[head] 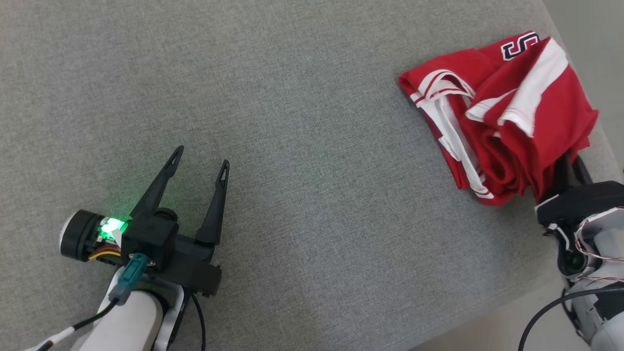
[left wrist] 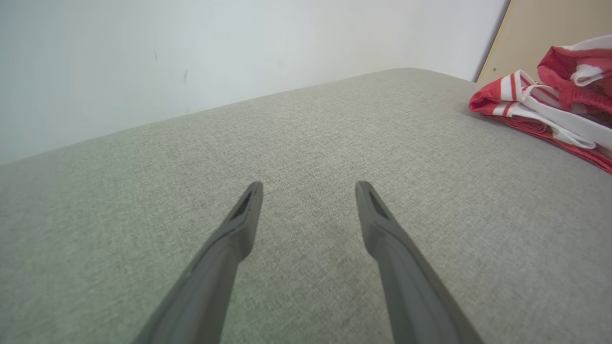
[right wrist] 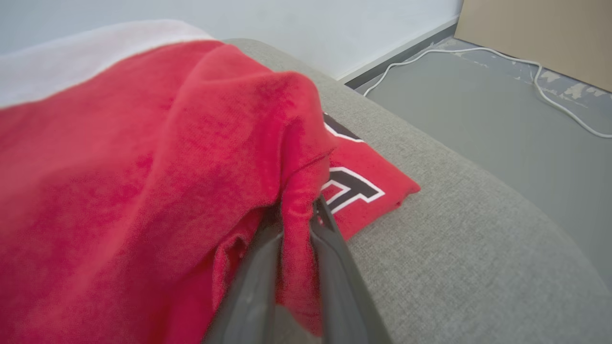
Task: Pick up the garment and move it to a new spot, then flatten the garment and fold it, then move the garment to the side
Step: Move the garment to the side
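Pinching a fold of the red garment (head: pixel 502 112) at the right edge of the grey padded surface (head: pixel 312 146).

Clamped on a raised ridge of red cloth with the two dark fingers of the right gripper (right wrist: pixel 296 215), jaws nearly together; rest of the garment bunched in a heap on the surface, white stripes and a dark-and-white letter print showing. Held well apart from it, at lower left in the head view, the left gripper (head: pixel 201 156), fingers spread wide, pointing across bare grey fabric. Beyond the rounded edge, a white cable (right wrist: pixel 478 50) on grey floor.
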Controlling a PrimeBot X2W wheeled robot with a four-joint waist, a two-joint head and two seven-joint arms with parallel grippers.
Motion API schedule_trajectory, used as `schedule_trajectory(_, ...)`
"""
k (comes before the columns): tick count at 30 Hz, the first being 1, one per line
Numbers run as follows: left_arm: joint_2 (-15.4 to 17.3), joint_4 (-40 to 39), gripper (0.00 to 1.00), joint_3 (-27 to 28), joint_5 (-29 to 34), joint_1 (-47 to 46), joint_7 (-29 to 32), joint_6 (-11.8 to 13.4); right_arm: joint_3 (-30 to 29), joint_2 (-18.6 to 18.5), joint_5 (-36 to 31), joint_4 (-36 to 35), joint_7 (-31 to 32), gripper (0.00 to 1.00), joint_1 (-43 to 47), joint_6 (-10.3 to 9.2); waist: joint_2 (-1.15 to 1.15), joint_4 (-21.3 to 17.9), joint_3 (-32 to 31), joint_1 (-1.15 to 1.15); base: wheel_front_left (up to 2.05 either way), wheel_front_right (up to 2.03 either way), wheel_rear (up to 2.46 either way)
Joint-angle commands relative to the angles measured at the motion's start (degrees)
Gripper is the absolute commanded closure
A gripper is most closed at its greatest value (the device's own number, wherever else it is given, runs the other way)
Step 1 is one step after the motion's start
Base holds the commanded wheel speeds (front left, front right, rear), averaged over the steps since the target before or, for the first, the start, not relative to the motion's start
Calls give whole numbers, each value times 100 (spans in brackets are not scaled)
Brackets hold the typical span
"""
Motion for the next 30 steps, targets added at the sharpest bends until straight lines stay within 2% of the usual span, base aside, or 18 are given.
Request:
schedule_trajectory(1, 28, 55, 0, -18, 46, -18, 9, 11, 43, 25, 120, -21, -8, 60, 50, -7, -1, -7, -25, -1, 0, 0, 0)
schedule_trajectory(2, 20, 64, 0, -26, 32, -16, 5, 7, 104, 59, 288, -20, -8, 0, 90, -7, -1, -10, -48, -1, 0, 0, 0)
schedule_trajectory(6, -52, 148, 0, -83, -57, 13, -78, -46, 273, -1, 764, -135, -9, 0, 248, -6, -1, 13, -200, -1, 0, 0, 0)
schedule_trajectory(9, -112, 222, 0, -131, -96, 49, -135, -34, 200, -181, 801, -376, -10, 0, 447, -7, -1, 48, -335, -1, 0, 0, 0)
schedule_trajectory(15, -186, 337, 0, -160, -221, 184, -266, -37, -341, -468, 214, -1106, -10, 0, 1214, -6, -1, 176, -656, -1, 0, 0, 0)
schedule_trajectory(19, -204, 404, 0, -121, -337, 319, -375, -7, -966, -504, -304, -1809, -11, 0, 1816, -6, -1, 267, -879, -1, 0, 0, 0)
schedule_trajectory(22, -214, 420, 0, -72, -410, 437, -459, 54, -1529, -259, -804, -2440, -10, 0, 2220, -6, -1, 337, -1053, -1, 0, 0, 0)
schedule_trajectory(24, -200, 420, 0, 10, -466, 583, -537, 128, -1924, 65, -1282, -3085, -10, 0, 2499, -6, -1, 421, -1217, -1, 0, 0, 0)
schedule_trajectory(30, -168, 367, 0, 205, -636, 819, -710, 246, -2022, 587, -2138, -3972, -10, 0, 2759, -6, -1, 749, -1530, -1, 0, 0, 0)
